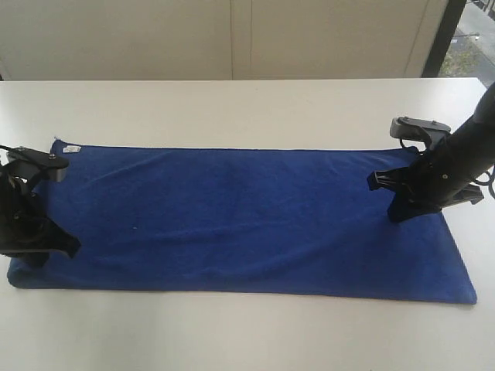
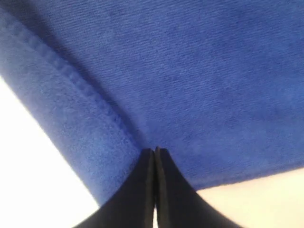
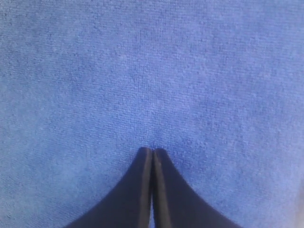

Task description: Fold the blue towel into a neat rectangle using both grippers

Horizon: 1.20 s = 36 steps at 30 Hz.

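Open table (image 1: 232,108) behind blue towel (image 1: 247,216); left gripper (image 1: 35,255), right gripper (image 1: 401,212) block towel ends.

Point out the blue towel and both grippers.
blue towel (image 1: 240,220), exterior view, cloth's middle.
left gripper (image 2: 155,151), left wrist view, shut jaws' tips.
right gripper (image 3: 152,151), right wrist view, shut jaws' tips.

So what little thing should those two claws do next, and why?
Probably open the right set of jaws. The blue towel lies flat and unfolded. The left gripper most likely has the towel's edge pinched, but the right gripper is shut with its tips at the cloth and no fabric visibly pinched between them, so it can't lift an end yet.
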Tool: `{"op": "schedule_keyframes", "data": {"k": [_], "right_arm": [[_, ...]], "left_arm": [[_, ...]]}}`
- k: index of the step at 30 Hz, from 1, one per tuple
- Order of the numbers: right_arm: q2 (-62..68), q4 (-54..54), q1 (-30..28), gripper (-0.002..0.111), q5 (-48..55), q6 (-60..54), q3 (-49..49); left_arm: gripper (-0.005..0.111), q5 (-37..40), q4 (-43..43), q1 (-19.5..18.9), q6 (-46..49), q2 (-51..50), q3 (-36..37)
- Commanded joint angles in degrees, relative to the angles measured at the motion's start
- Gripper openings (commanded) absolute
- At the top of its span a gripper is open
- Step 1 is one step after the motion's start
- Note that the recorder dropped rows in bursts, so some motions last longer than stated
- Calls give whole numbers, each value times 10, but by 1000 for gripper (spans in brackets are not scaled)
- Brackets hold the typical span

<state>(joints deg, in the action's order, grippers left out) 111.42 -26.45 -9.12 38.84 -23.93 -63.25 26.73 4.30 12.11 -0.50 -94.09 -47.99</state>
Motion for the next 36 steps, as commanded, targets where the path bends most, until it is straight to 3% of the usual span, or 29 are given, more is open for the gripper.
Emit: {"op": "schedule_keyframes", "data": {"k": [1,6,10,18,22,26,31,36], "right_arm": [[0,6,0,0,-1,1,0],[0,6,0,0,-1,1,0],[0,4,0,0,-2,1,0],[0,4,0,0,-6,1,0],[-11,4,0,0,-11,1,-1],[-38,4,0,0,1,13,-1],[-77,16,0,0,53,62,0],[-122,119,10,0,72,155,28]], "left_arm": [[0,53,87,-1,-49,17,-1],[0,124,263,-1,-204,16,-1],[0,165,326,-1,-277,24,-1],[0,136,334,-1,-283,113,-1],[0,78,281,-1,-273,145,0],[0,38,219,-1,-190,132,14],[0,32,217,-1,-187,79,18],[0,32,217,-1,-187,32,18]]}}
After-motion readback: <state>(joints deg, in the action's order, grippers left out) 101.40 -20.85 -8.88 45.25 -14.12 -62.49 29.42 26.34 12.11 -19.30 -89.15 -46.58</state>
